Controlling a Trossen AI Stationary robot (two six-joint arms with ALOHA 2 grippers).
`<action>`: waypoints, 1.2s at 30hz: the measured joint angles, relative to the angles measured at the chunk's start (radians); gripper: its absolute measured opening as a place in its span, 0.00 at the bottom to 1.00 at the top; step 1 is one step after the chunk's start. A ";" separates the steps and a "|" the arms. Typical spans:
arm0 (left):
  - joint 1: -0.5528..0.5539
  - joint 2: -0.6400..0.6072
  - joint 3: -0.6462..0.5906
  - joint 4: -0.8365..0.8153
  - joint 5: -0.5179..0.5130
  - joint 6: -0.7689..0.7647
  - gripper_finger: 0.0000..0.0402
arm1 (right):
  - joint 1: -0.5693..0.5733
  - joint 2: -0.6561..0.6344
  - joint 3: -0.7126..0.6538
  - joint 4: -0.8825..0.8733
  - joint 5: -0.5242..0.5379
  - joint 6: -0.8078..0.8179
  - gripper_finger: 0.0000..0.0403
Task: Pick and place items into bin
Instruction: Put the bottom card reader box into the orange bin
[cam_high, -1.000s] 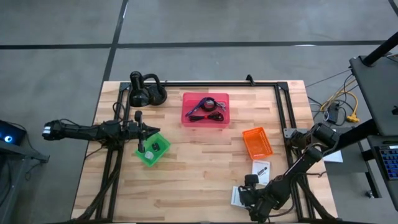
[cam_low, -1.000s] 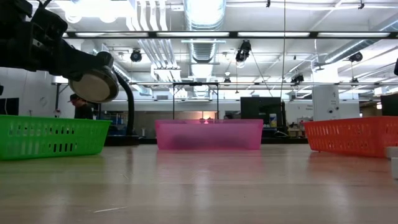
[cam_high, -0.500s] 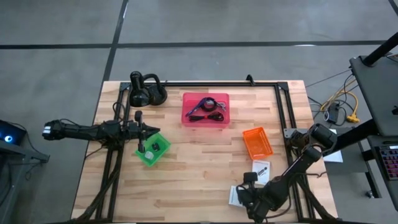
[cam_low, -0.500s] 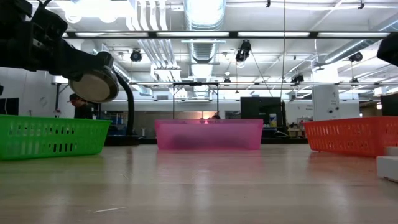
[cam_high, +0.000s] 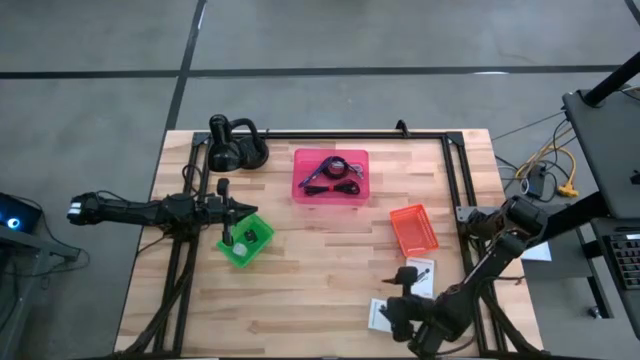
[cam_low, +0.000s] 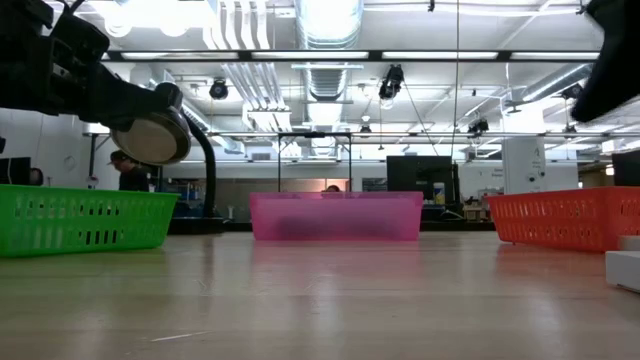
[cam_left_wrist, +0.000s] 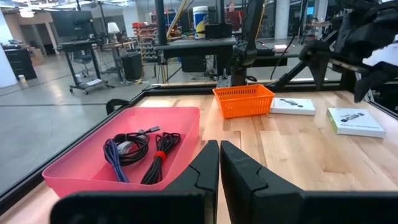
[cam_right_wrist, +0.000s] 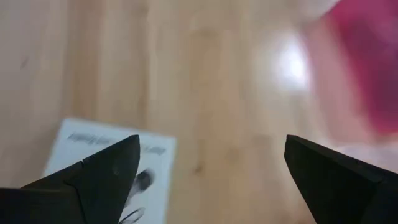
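High view: we see a pale wooden worktop (cam_high: 320, 265) with a black frame along its edges, standing on a grey floor. A black desk lamp (cam_high: 232, 143) stands at the far left corner. In the low view the room behind is an open workshop with ceiling ducts, lights and monitors; a person (cam_low: 123, 170) shows far off behind the green bin.

Three bins stand well apart on the worktop: a pink bin (cam_high: 330, 176) at the far centre, a small green bin (cam_high: 244, 238) on the left, an orange bin (cam_high: 413, 229) on the right. In the pink bin we note a purple cable (cam_left_wrist: 114, 151), loosely looped, touching a black coiled cable (cam_left_wrist: 159, 162) bound with a red tie. Two flat white packets lie near the front right: one packet (cam_high: 420, 275) just in front of the orange bin, the other packet (cam_high: 379, 314) nearer the front edge.

The left claw (cam_high: 228, 212) hovers at the green bin's edge, fingers pressed together, holding nothing. The right claw (cam_high: 402, 314) is over the front packet, fingers spread wide, nothing held.

Compared with one second ago, the orange bin has stayed in place and the right claw has moved up off the front edge, uncovering more of the front packet. The left arm has not moved.
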 joint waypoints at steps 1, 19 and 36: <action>0.000 0.001 0.000 0.001 0.000 0.000 0.00 | 0.012 -0.003 -0.003 -0.018 0.051 0.022 0.94; 0.000 0.028 -0.001 0.001 0.000 -0.025 0.00 | 0.222 -0.011 -0.009 -0.127 -0.040 0.352 0.94; 0.000 0.033 -0.001 0.001 0.000 -0.027 0.00 | 0.312 -0.014 -0.103 0.048 -0.191 0.585 0.69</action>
